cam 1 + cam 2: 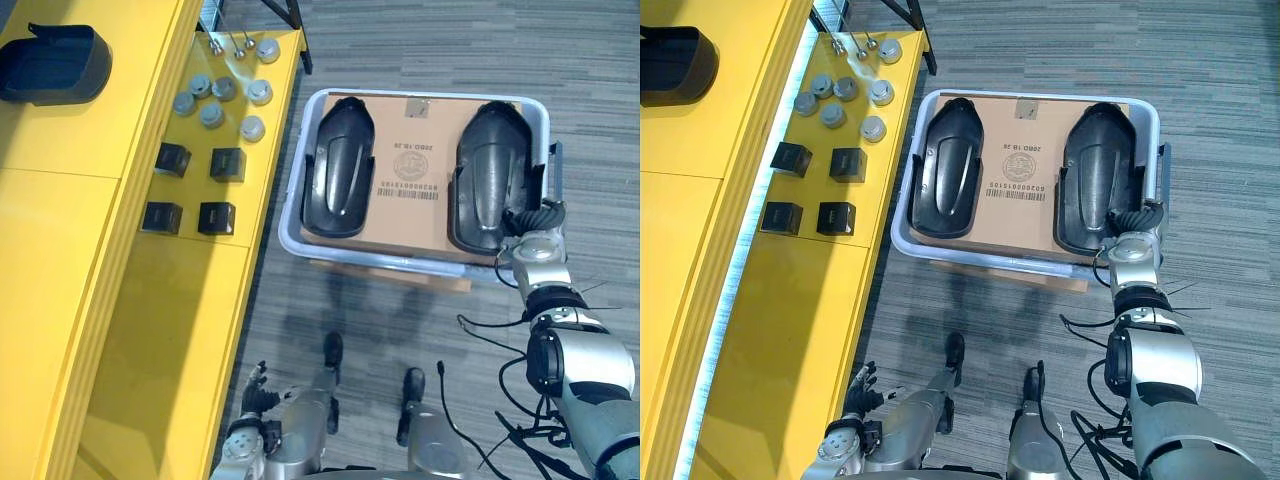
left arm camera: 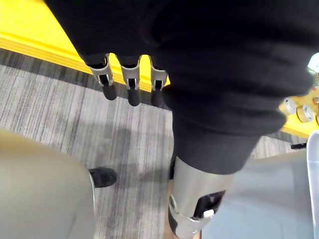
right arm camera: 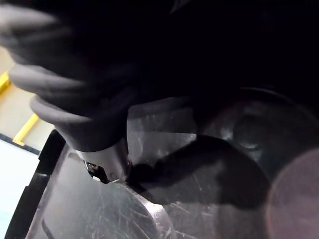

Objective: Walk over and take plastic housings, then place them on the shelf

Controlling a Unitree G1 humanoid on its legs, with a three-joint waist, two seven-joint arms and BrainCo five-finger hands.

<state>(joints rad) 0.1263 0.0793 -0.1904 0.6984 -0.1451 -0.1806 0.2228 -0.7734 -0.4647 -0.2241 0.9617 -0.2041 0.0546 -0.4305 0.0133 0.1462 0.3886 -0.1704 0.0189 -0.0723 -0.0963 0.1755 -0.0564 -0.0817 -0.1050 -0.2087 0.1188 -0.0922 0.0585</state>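
plastic housing lies against the right robot hand, grasp impossible to tell.

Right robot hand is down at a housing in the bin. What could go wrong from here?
The right robot hand meets the right housing only at its near end, so lifting may tip it against the bin wall. It rests on a cardboard sheet, which might drag along. The yellow shelf already carries black boxes and grey caps, easily knocked when placing.

Two black housings in crate, one on shelf; four black cubes; seven grey caps.
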